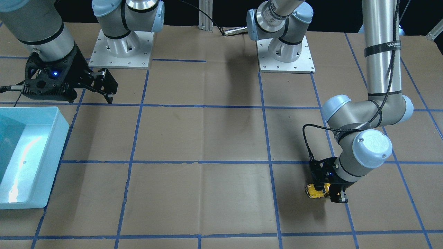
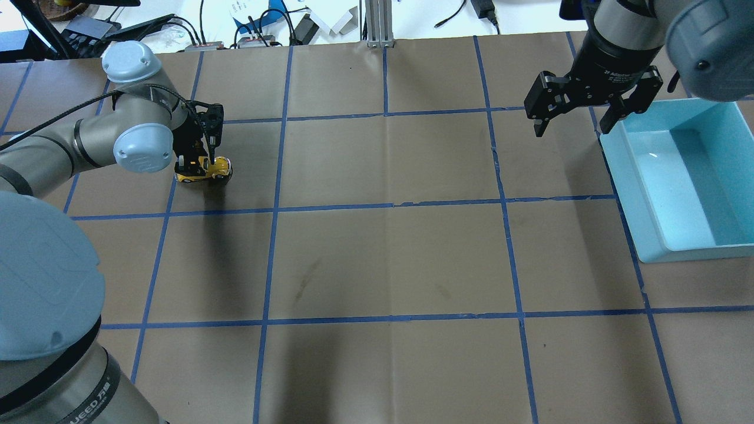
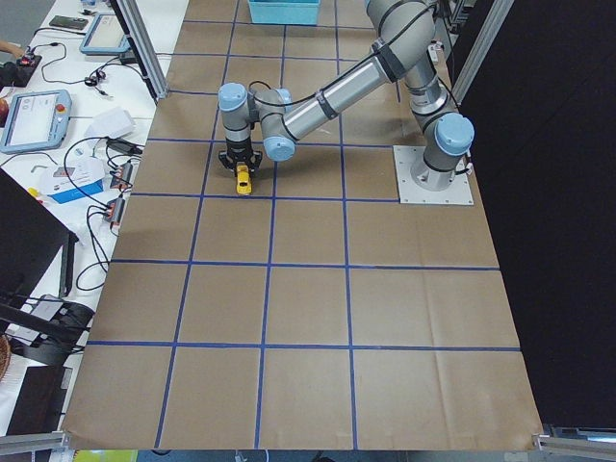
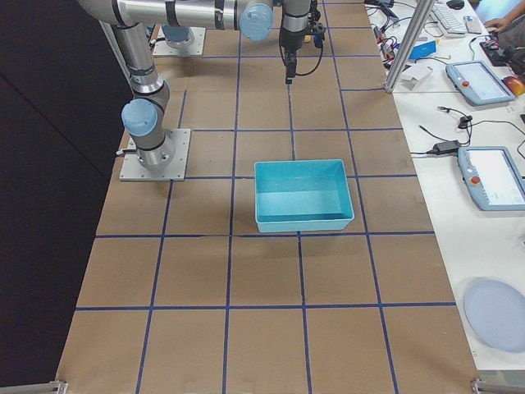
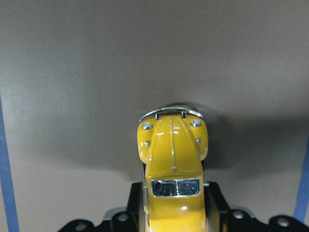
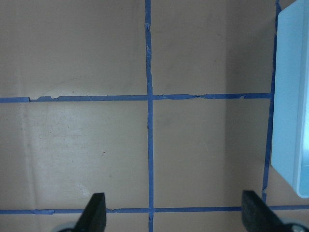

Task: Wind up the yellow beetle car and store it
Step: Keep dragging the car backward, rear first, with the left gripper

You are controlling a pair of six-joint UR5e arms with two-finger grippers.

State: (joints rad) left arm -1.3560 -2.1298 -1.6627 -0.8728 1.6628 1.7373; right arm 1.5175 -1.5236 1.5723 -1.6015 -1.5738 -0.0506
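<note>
Left wrist view: only here is the yellow beetle car (image 5: 173, 159) seen close. Its bonnet and silver bumper point away from my wrist, and its cabin sits between my fingers (image 5: 213, 199).
Overhead view: this gives the placing, which the wrist camera cannot. The car is in a taped grid square on my left side of the table (image 2: 383, 259), well apart from the blue bin (image 2: 625, 176) at my far right.
Front-facing view: one end of the car juts out beside my left pincer (image 1: 327, 191), low over the brown paper. I cannot tell whether the wheels bear on the paper.
Left side view: my left arm reaches out from its base, and the wrist points straight down onto the car.
Right side view: the bin shows whole, its open top upward. The car's end of the table lies at the top edge of this view.
Left pincer: narrow, clamped on the car's two flanks with one dark finger against each side.
Right pincer (image 2: 572, 126): spread wide and gripping nothing. It hangs above the table just beside a corner of the bin.
Right wrist view: the two fingertips of my right pincer stand far apart at the lower edge, on either side of a blue tape line (image 6: 149, 145). The bin's pale rim is at the right edge.
</note>
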